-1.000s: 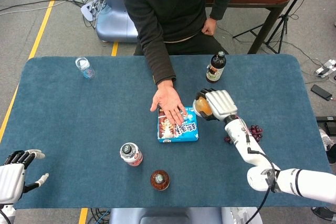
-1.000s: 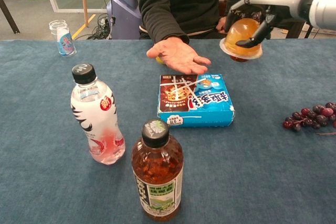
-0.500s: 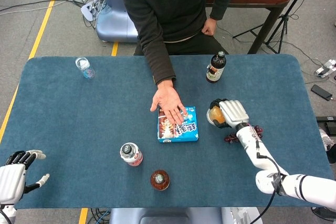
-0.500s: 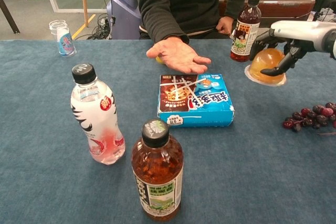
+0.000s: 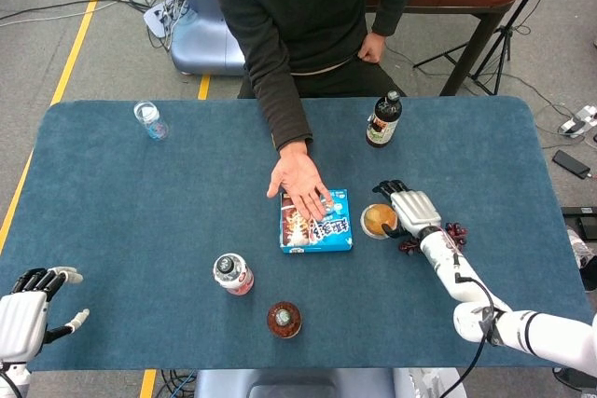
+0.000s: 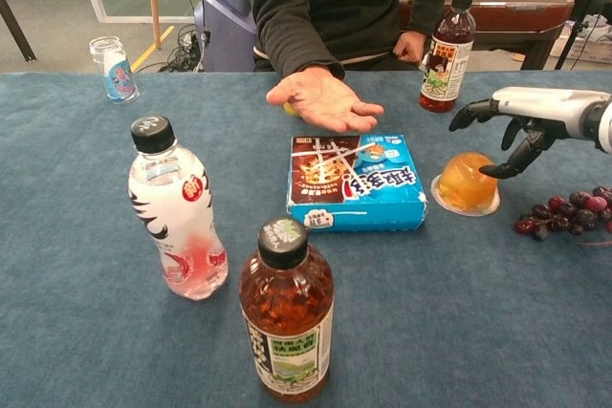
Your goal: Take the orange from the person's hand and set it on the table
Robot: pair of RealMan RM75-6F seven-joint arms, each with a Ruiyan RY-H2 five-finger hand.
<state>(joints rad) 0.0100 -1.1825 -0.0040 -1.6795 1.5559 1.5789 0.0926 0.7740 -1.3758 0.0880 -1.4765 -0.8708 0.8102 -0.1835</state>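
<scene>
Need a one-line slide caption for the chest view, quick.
Orange jelly cup set on the table beside the blue box; right hand open just above it.

The right hand point(image 5: 408, 209) shows a pale silver-white back plate, blocky and squared, with black fingers point(image 6: 470, 114) coming off it, dark and slim. Behind it runs the right arm point(image 5: 522, 328), glossy white shells in rounded segments, a grey band at the joint, and a thin black cable point(image 5: 469, 281) looping along the forearm. In the chest view the wrist casing reads smooth light grey. The left hand point(image 5: 28, 305) is built alike: white plate, black fingers with whitish tips.
</scene>
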